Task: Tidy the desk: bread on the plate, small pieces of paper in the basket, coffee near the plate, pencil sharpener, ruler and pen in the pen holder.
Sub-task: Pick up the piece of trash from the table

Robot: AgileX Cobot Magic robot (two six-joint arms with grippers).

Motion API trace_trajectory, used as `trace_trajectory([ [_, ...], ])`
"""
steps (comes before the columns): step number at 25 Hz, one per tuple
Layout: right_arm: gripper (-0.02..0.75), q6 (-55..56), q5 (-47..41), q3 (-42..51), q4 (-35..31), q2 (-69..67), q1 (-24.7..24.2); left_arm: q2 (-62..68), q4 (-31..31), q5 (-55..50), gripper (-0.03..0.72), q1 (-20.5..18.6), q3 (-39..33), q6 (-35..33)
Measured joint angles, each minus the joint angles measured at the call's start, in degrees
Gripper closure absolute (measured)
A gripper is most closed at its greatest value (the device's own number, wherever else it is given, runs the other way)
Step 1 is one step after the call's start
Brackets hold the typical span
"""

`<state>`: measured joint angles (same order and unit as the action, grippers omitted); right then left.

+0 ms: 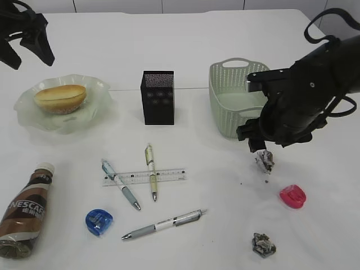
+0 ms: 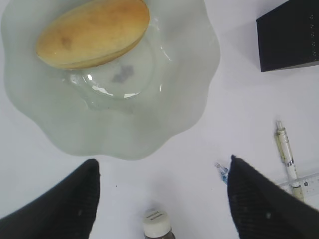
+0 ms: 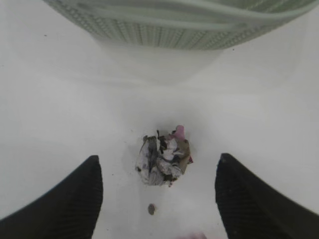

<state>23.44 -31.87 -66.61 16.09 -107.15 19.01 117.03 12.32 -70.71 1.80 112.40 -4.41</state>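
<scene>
My right gripper (image 1: 254, 145) (image 3: 157, 157) is open just above a crumpled paper ball (image 1: 265, 160) (image 3: 164, 162), in front of the green basket (image 1: 230, 104) (image 3: 164, 30). A second paper ball (image 1: 263, 244) lies nearer the front. My left gripper (image 1: 27, 55) (image 2: 162, 160) is open and empty, high over the plate (image 1: 28, 118) (image 2: 164, 119) that holds the bread (image 1: 61, 97) (image 2: 92, 32). The coffee bottle (image 1: 28, 211) (image 2: 157, 221) lies at front left. The ruler (image 1: 169, 175), three pens (image 1: 121, 184) (image 1: 151, 171) (image 1: 164, 224), a blue sharpener (image 1: 99, 221) and a pink sharpener (image 1: 293, 196) lie on the table.
The black pen holder (image 1: 157, 97) (image 2: 289, 37) stands upright in the middle, between plate and basket. Two pens lie across the ruler. The basket looks empty inside. A small dark crumb (image 3: 151, 209) lies by the paper ball.
</scene>
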Motion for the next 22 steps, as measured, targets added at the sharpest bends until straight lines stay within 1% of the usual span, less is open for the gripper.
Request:
trace_trajectory([
  [13,0.221,0.0,0.8,-4.0,0.4,-7.2,0.0,0.0,0.1,0.0,0.112,0.0,0.0,0.0],
  [22,0.221,0.3,-0.6,-4.2,1.7,-8.5,-0.3,0.0,0.1,0.0,0.118,0.0,0.0,0.0],
])
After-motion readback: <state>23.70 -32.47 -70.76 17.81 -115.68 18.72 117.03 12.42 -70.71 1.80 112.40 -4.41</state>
